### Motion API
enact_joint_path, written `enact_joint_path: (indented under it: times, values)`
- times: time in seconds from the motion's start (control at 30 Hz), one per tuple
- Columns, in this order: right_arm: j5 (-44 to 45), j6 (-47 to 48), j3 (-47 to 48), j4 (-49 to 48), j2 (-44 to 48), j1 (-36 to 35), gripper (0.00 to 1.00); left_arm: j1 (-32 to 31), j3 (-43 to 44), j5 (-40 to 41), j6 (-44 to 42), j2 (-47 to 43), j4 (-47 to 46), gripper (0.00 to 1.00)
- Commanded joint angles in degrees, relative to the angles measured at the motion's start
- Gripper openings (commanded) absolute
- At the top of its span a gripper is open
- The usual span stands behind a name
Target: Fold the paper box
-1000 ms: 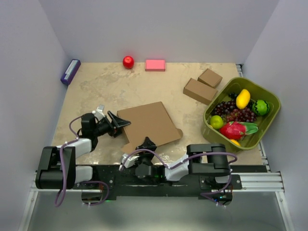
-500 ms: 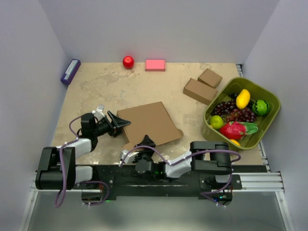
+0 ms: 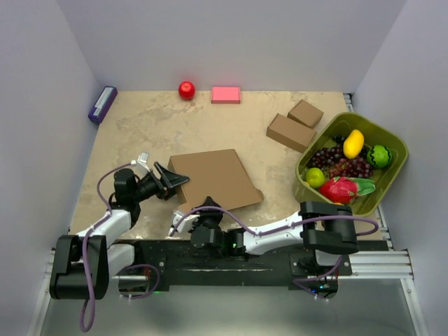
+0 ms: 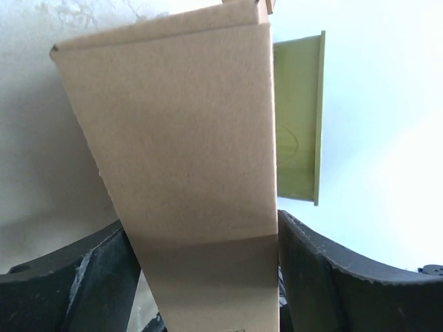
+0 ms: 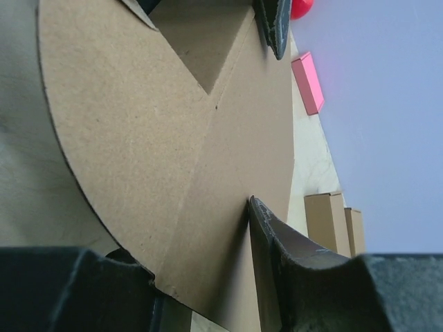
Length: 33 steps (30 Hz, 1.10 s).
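The paper box (image 3: 213, 178) is a folded-up brown box with side walls, lying in the near middle of the table. My left gripper (image 3: 173, 183) holds it at its left edge. In the left wrist view a cardboard panel (image 4: 187, 138) fills the whole gap between the two black fingers (image 4: 325, 277), touching both. My right gripper (image 3: 208, 207) is at the box's near edge. In the right wrist view a rounded flap (image 5: 138, 138) passes between the jaws. The upper fingertip (image 5: 259, 214) presses on its face.
Two small closed brown boxes (image 3: 294, 126) lie at the back right. Beside them stands a green basket (image 3: 392, 150) holding fruit. A red ball (image 3: 186, 89), a pink block (image 3: 225, 94) and a purple box (image 3: 102, 103) line the far edge.
My right gripper has closed from wide open onto the near flap, and it has risen a little. The left arm shifted slightly, and the box slid a little left with it.
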State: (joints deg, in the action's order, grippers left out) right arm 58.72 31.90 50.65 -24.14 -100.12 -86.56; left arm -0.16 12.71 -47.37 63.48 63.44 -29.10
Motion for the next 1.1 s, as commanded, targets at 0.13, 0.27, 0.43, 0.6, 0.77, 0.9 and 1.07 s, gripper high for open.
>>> enact_joint_path:
  times: [0.13,0.27,0.43,0.6,0.77,0.9,1.07]
  values:
    - [-0.53,-4.91,3.05,4.45,-0.61,0.08,0.56,-1.15,-4.88,-3.16,13.76,-2.79,-12.63,0.47]
    - [-1.06,-5.80,1.03,3.22,1.59,0.08,0.77,-1.15,-5.50,-3.69,19.21,-3.76,-17.39,0.32]
    - [2.35,-4.05,-1.34,-2.10,1.86,0.08,0.89,-1.24,-7.43,-5.26,26.50,-5.08,-22.04,0.24]
    - [5.70,1.58,-3.72,-10.30,0.98,1.04,0.90,-3.61,-11.21,-7.03,32.31,-5.69,-27.93,0.20]
    - [4.48,3.16,-4.78,-12.33,1.76,2.54,0.70,-6.07,-12.62,-9.22,34.34,-6.22,-30.05,0.19]
    - [1.76,2.29,-2.93,-7.07,2.38,2.37,0.47,-6.43,-10.08,-10.19,30.04,-5.87,-25.57,0.25]
    - [-1.41,-2.09,0.23,3.56,3.96,2.37,0.32,-5.99,-6.04,-10.98,23.55,-6.40,-17.24,0.58]
